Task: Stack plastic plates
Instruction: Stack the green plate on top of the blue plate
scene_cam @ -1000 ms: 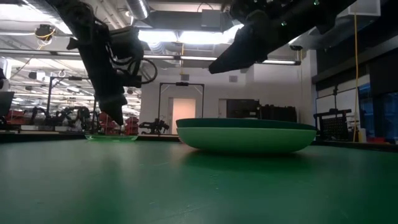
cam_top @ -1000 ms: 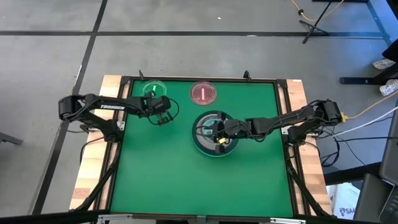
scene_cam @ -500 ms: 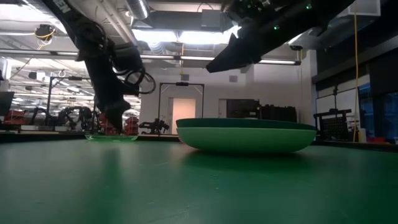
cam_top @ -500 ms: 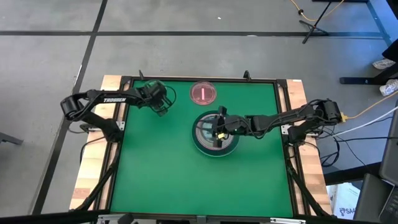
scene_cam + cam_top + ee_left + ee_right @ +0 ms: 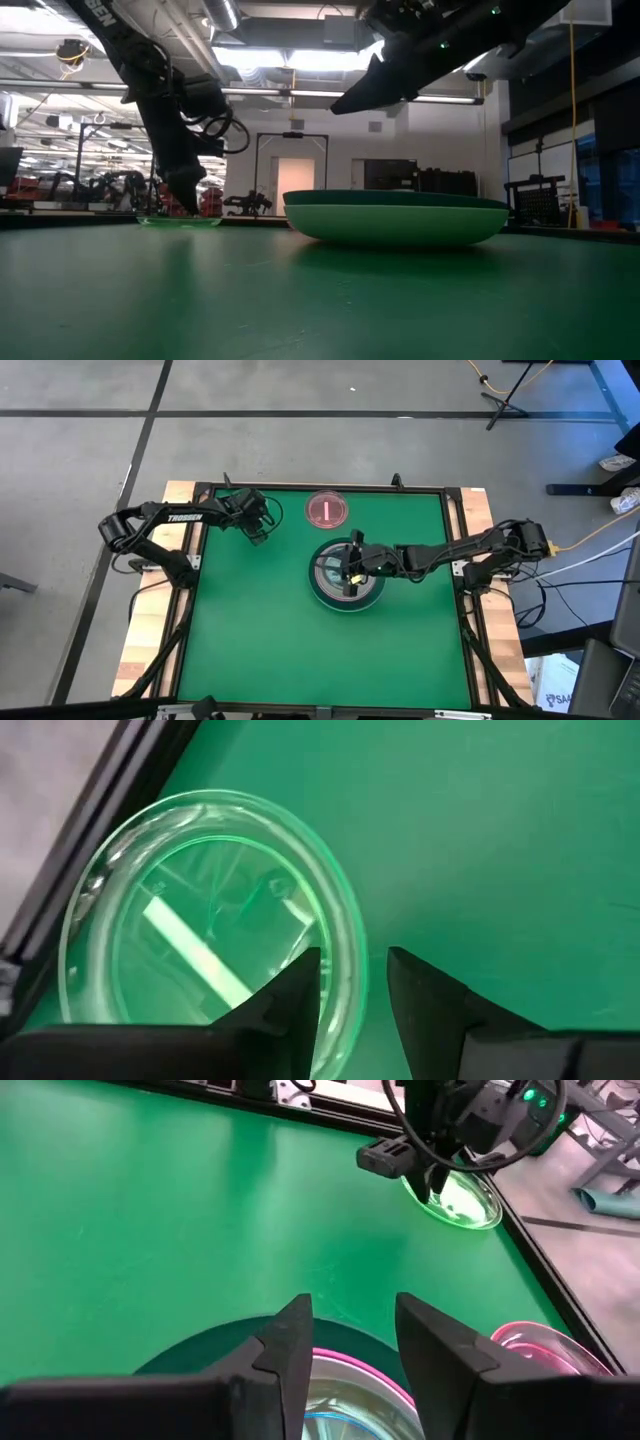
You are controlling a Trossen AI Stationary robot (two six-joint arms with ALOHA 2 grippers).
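Note:
A small translucent green plate (image 5: 200, 920) with a pale bar mark lies flat near the table's far-left corner (image 5: 180, 221). My left gripper (image 5: 355, 982) is open and low over it (image 5: 186, 205), one finger inside the rim and one outside. A stack of plates (image 5: 322, 592) rests at mid-table: a light green plate (image 5: 395, 228) at the bottom, a dark green one (image 5: 200, 1355) and a pink rim (image 5: 360, 1367) above. My right gripper (image 5: 350, 1335) hovers open over the stack (image 5: 350, 567). A small pink plate (image 5: 327, 510) lies flat by the far edge. My left gripper comes from above with its fingers on either side of the small green plate's rim (image 5: 350, 945), on the side toward the table's middle. I cannot tell whether either finger touches the rim. The plate lies flat on the table.
The table's raised black frame (image 5: 110, 780) runs close behind the green plate. The small pink plate (image 5: 545, 1342) sits between the green plate and the stack, toward the far edge. Green mat (image 5: 270, 650) spreads across the near half.
My left gripper has moved toward the far-left corner and come down over the small green plate, which it now covers in the high view. My right gripper has shifted a little toward the table's far edge over the stack. The plates have stayed where they were.

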